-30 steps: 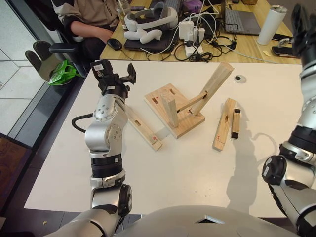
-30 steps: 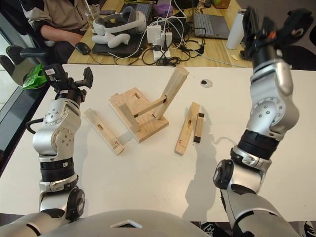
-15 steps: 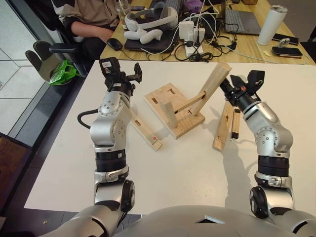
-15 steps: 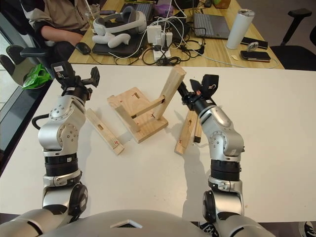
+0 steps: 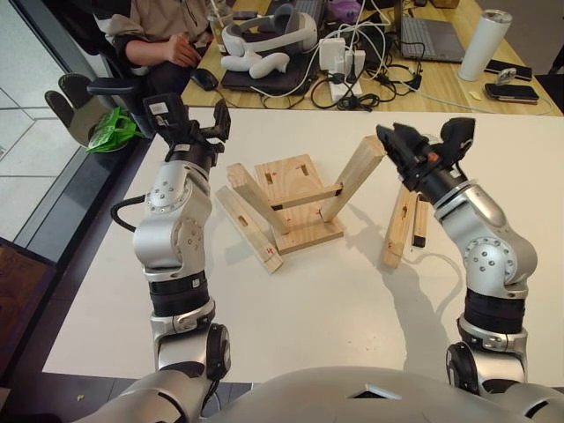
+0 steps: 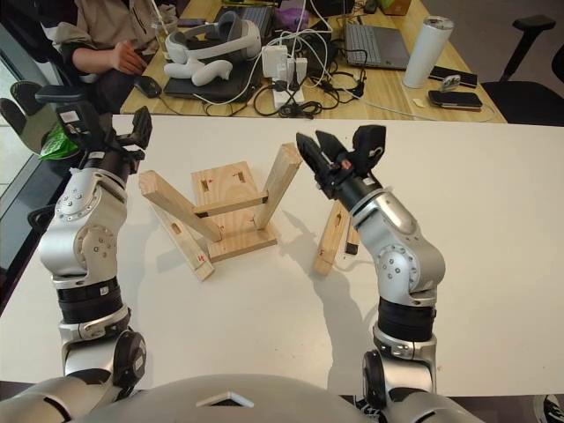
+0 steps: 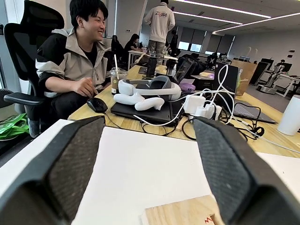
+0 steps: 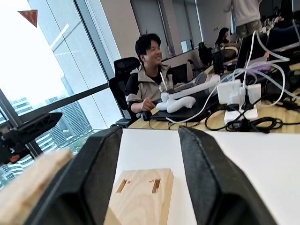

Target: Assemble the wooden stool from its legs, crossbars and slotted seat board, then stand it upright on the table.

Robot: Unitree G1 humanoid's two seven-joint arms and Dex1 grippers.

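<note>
We find that the pale wooden slotted seat board (image 5: pixel 304 231), with two legs (image 5: pixel 354 176) and a crossbar (image 5: pixel 304 196) fitted, has turned and shifted towards the left arm on the white table (image 5: pixel 291 308) over the last second. The right gripper (image 5: pixel 425 141), higher up a second ago, is now just beside one leg top; it is closing and the left gripper (image 5: pixel 189 119) is open, both empty. We judge assembly half done, since a loose slotted leg (image 5: pixel 398 220) lies apart; the red marks on the wood are too small to read.

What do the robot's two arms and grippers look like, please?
Both the left arm and right arm are rounded silver-grey shells with black joint bands; a black cable loops beside the left one. The left gripper and right gripper are black, each with two broad wedge-shaped fingers.
</note>
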